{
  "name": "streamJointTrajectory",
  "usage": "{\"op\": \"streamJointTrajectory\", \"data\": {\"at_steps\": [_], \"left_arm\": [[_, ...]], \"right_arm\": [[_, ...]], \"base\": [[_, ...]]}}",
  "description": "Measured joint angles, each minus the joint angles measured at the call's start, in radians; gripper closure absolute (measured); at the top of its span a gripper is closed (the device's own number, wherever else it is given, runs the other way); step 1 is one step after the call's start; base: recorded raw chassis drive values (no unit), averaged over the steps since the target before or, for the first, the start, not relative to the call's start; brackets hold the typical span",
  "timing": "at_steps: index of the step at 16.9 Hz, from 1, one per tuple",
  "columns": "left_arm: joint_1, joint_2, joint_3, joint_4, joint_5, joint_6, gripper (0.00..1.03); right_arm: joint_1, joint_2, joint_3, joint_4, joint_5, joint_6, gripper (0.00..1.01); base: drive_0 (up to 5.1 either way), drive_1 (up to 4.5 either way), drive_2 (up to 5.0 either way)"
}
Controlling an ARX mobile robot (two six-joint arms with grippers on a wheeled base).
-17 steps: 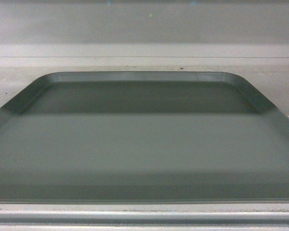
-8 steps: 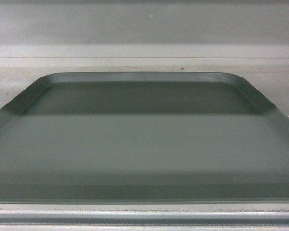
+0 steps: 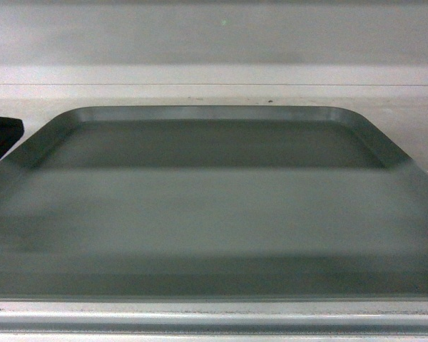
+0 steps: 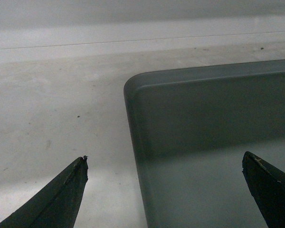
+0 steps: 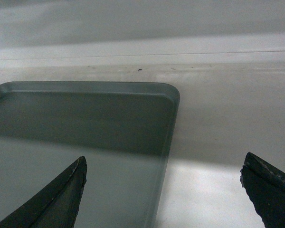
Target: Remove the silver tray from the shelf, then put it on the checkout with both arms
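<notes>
Here both grippers, left and right, gape astride the silver tray's side rims.

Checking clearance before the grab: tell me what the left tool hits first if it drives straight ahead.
Likely the silver tray's left rim: the open left tool straddles it, one fingertip over the shelf. Height above the rim is unclear.

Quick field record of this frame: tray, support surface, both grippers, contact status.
silver tray: lies flat on the shelf, nothing on it
left gripper: open, its fingertips straddle the tray's left rim near the far corner
right gripper: open, its fingertips straddle the tray's right rim near the far corner
contact: none visible; neither gripper is closed on the rim
head view: a dark part of the left arm shows at the left edge; right arm out of frame
task stage: tray not yet lifted
</notes>
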Motion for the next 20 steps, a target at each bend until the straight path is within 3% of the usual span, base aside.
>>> {"op": "streamJointTrajectory", "data": {"at_steps": [11, 14, 18, 20], "left_arm": [[0.032, 0.194, 0.05, 0.016, 0.034, -0.006, 0.05], [0.029, 0.243, 0.052, 0.037, 0.023, 0.016, 0.05], [0.019, 0.265, 0.052, 0.059, 0.003, 0.019, 0.05], [0.012, 0.269, 0.049, 0.069, -0.009, 0.02, 0.05]], "right_arm": [[0.049, 0.231, 0.137, -0.077, 0.052, 0.045, 0.03], [0.09, 0.301, 0.154, -0.098, 0.123, 0.047, 0.03], [0.097, 0.348, 0.155, -0.074, 0.166, 0.045, 0.03], [0.105, 0.37, 0.159, -0.069, 0.206, 0.027, 0.03]], "base": [[0.0, 0.0, 0.0], [0.0, 0.0, 0.0], [0.0, 0.0, 0.0], [0.0, 0.0, 0.0]]}}
